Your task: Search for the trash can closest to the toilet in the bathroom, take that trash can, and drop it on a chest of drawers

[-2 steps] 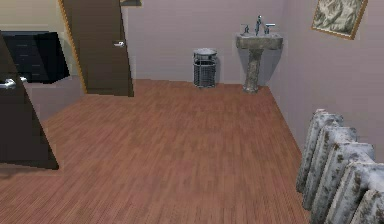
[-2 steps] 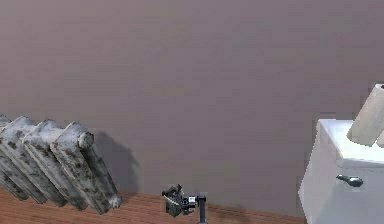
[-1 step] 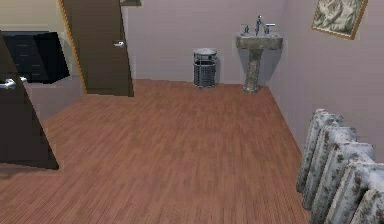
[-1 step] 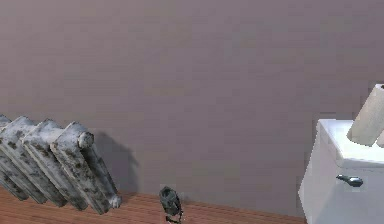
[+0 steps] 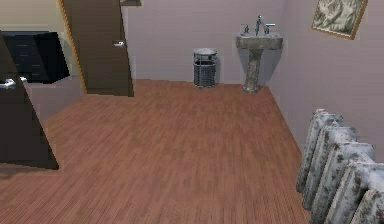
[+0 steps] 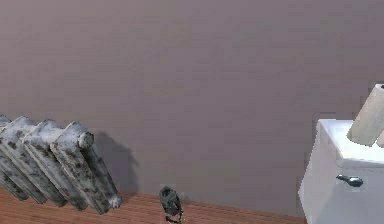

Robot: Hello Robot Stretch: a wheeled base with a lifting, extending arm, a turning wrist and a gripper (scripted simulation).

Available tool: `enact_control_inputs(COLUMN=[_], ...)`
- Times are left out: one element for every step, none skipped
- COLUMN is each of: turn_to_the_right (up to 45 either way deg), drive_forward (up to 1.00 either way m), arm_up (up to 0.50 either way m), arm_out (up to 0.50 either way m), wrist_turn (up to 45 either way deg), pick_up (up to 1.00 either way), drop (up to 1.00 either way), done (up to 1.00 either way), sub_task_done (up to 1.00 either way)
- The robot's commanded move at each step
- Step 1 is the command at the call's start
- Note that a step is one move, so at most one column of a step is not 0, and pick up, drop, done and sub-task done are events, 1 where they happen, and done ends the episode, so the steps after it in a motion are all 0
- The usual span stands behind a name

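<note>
A small grey ribbed trash can (image 5: pixel 205 68) stands on the wooden floor against the far wall in the forward view, just left of a pedestal sink (image 5: pixel 258 55). In the arm side view a white toilet tank (image 6: pixel 340 175) with a flush lever sits at the right edge, and a pale roll (image 6: pixel 368 115) lies on top of it. A small dark object (image 6: pixel 171 202) stands on the floor by the wall between the tank and a radiator.
A mottled radiator (image 5: pixel 340 170) (image 6: pixel 55 160) lines the wall. A dark door (image 5: pixel 100 45) stands at the back, another door (image 5: pixel 20 110) at the forward view's left, with black furniture (image 5: pixel 38 55) beyond. A framed picture (image 5: pixel 340 15) hangs upper right. Wooden floor (image 5: pixel 170 150) spreads across the middle.
</note>
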Motion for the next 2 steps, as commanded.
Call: enact_control_inputs(turn_to_the_right=[0.0,0.0], drive_forward=[0.00,0.00], arm_up=[0.10,0.50], arm_out=[0.00,0.00], wrist_turn=[0.0,0.0], pick_up=[0.00,0.00], drop=[0.00,0.00], done=[0.00,0.00], sub_task_done=[0.00,0.00])
